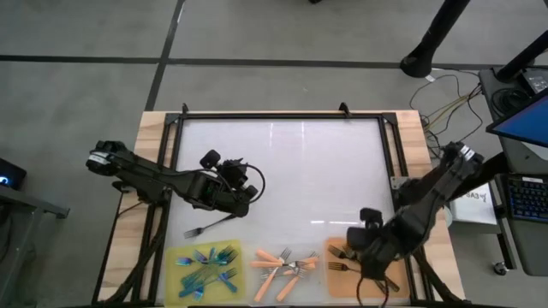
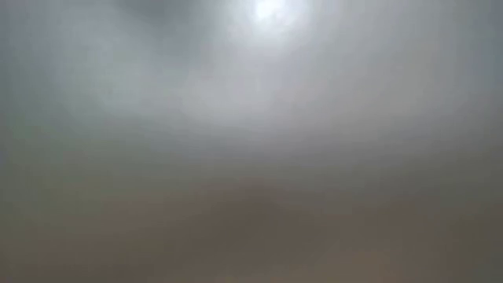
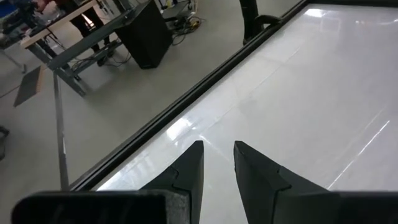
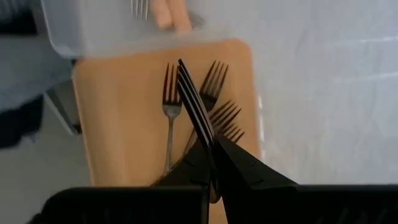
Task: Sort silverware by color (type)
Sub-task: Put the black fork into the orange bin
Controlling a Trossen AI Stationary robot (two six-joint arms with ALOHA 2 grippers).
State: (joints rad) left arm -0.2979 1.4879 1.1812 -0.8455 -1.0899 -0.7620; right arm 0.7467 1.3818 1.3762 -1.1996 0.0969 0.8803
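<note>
Though nearly sorted, still short of done: iridescent blue-teal forks (image 1: 208, 267) heaped near left, orange-handled forks (image 1: 285, 263) centre, dark grey-black forks (image 4: 186, 115) on orange mat (image 4: 118, 118). Right gripper (image 4: 211, 152) pinching one above mat. Left gripper (image 3: 219, 163) slightly parted, empty, beside one stray dark fork (image 1: 205, 227).

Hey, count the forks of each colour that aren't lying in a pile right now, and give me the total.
Blue-teal forks: 0, all on the yellow mat.
Orange-handled forks: 0, all bunched together.
Dark forks: 2, a loose fork on the table and a held fork in the right claw above the orange mat.
Total: 2.
</note>
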